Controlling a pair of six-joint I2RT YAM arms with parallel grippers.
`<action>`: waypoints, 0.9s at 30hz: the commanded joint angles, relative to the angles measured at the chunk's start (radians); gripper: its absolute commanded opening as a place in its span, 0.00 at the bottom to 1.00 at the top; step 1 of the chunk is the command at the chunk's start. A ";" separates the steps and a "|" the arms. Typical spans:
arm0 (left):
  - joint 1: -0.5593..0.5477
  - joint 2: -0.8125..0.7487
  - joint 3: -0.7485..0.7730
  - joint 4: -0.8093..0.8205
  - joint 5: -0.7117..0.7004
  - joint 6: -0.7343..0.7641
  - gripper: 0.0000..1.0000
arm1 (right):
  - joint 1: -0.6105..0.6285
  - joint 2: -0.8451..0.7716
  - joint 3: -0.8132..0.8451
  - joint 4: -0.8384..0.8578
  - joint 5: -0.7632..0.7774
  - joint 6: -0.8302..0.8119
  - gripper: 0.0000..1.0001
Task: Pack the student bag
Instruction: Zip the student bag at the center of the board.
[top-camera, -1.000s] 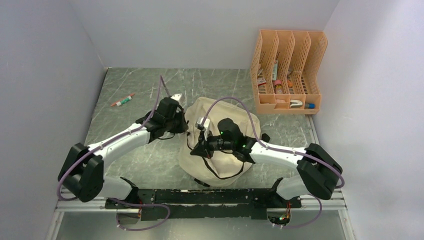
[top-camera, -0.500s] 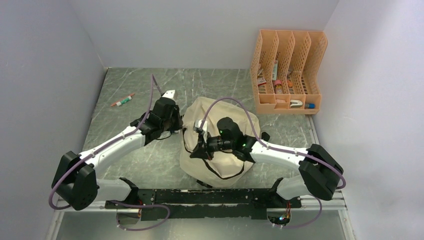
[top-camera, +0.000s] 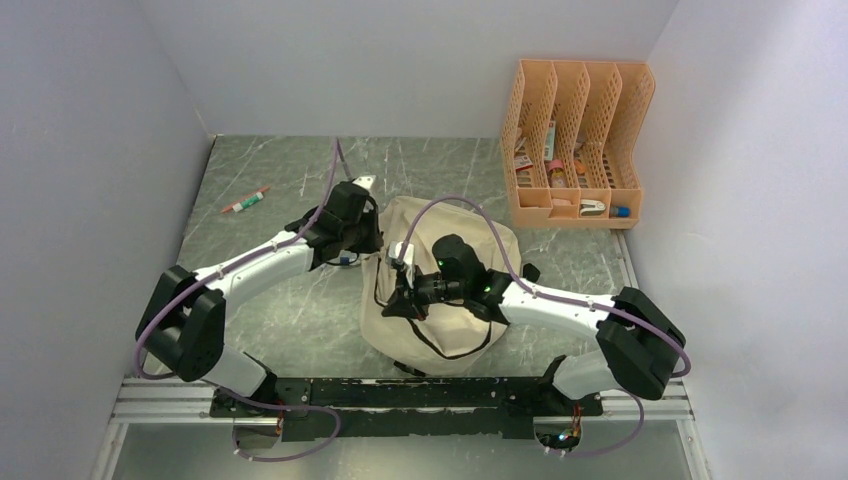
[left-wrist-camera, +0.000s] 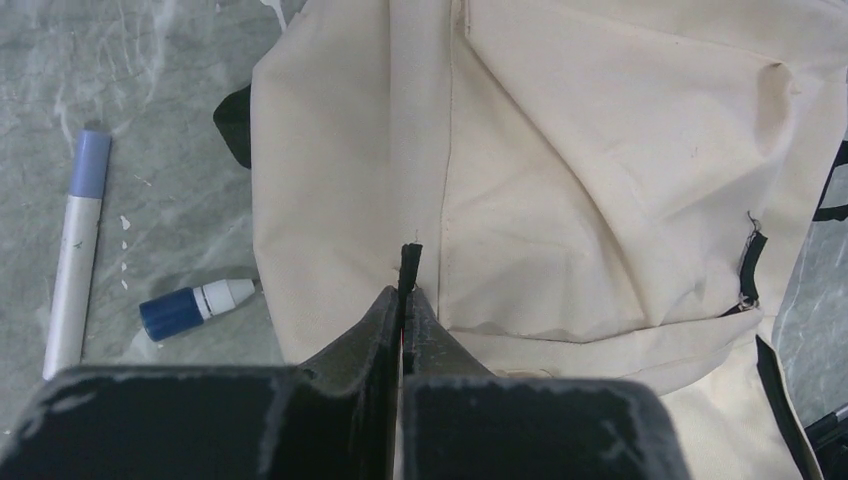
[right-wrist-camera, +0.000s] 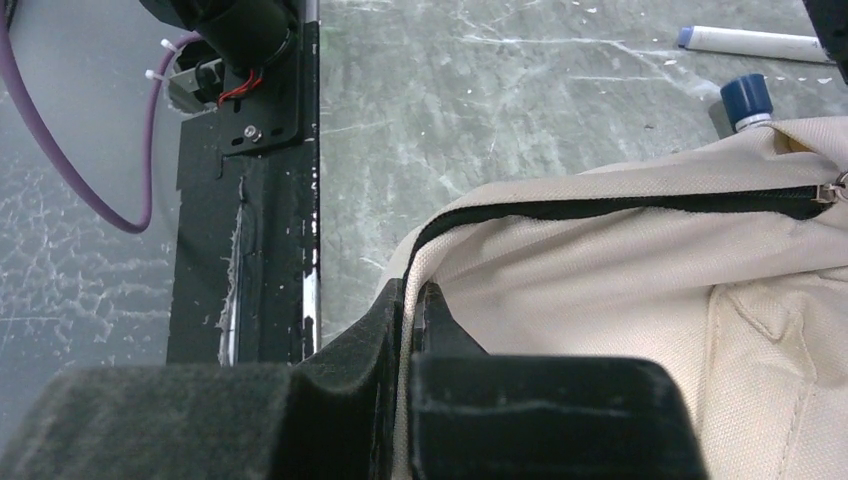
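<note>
the student bag (top-camera: 390, 328) lies slumped in the middle of the tabletop (top-camera: 290, 330), a little toward the near edge, and both arms reach in over it. the left gripper (left-wrist-camera: 405, 300) is pinched tight on a thin black tab (left-wrist-camera: 408, 260) that pokes up between its fingertips, right on the seam along the bag's left side. it looks like a zipper pull, though it's too small to be sure. the right gripper (right-wrist-camera: 410, 300) is clamped on the cream fabric at the bag's rim, just where the black zipper tape (right-wrist-camera: 620, 205) curves round. that grip likely braces the soft cloth so that a pull on the tab moves the zip and doesn't just drag the whole bag. the zipper looks closed along the stretch in view, so opening seems to be the step in hand and packing has hardly begun. a white pen (left-wrist-camera: 75, 260) and a small blue-capped piece (left-wrist-camera: 190, 307) lie on the tabletop just beside the bag's left side. a marker (top-camera: 246, 200) sits toward the far left, and the orange file organizer (top-camera: 575, 140) stands in the far right corner.
</note>
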 joint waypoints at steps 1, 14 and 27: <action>0.061 -0.006 0.100 0.254 -0.150 0.043 0.09 | 0.079 -0.021 -0.041 -0.078 -0.188 0.115 0.02; 0.122 -0.201 0.128 -0.076 -0.346 -0.016 0.75 | 0.069 0.290 0.249 0.086 0.198 0.238 0.09; 0.152 -0.322 0.009 -0.115 -0.193 0.019 0.82 | 0.063 0.126 0.249 -0.047 0.620 0.307 0.47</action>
